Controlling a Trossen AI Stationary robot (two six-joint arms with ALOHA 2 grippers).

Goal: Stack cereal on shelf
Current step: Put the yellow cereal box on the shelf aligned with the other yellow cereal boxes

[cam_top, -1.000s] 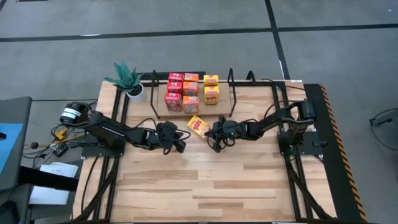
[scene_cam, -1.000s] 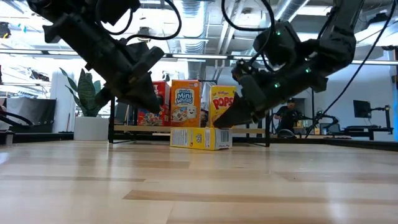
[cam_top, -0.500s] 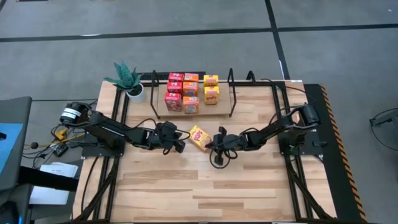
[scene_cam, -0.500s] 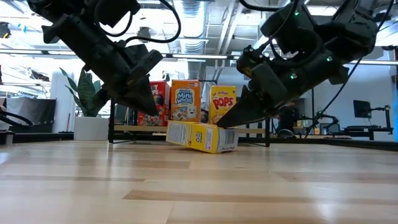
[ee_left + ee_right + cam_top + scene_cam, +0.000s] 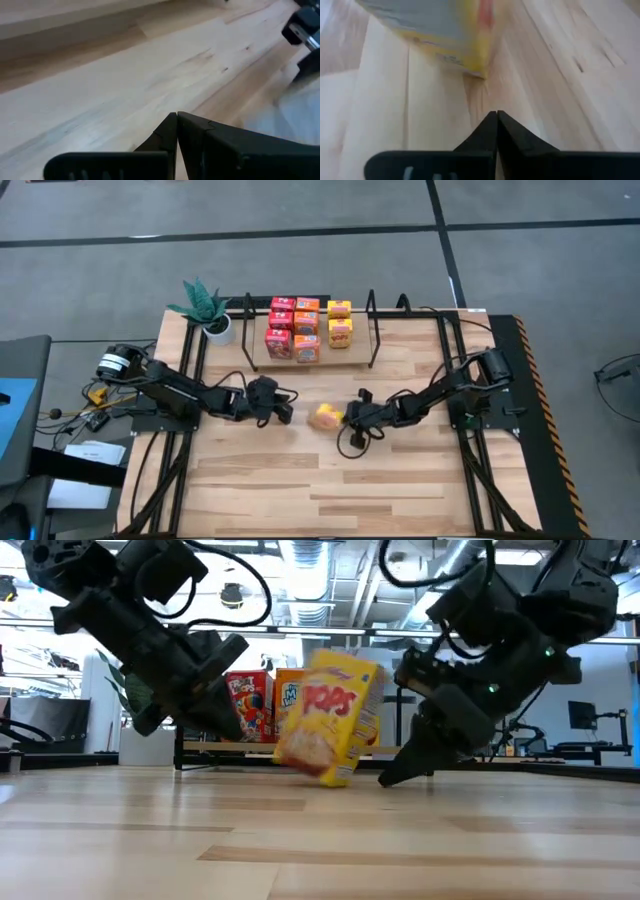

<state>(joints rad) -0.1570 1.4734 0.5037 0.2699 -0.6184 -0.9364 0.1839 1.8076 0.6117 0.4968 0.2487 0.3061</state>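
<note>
High view: a small yellow cardboard cereal box [image 5: 326, 417] is tipped on the wooden desk [image 5: 400, 480] beside the closed, empty right claw [image 5: 350, 418], so regrasping seems needed before shelving.

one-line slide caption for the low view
Tilted yellow cardboard cereal box on the wooden table between two shut dark grippers.

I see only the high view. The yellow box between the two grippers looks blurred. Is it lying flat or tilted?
Observer: In the low view the yellow box is tilted, resting on a lower edge on the table.
Operator: Does the right gripper hold it?
Observer: No. The right gripper is shut, with the box just ahead of its tips.
Operator: And the left gripper?
Observer: The left gripper is shut too, over bare wood.
</note>
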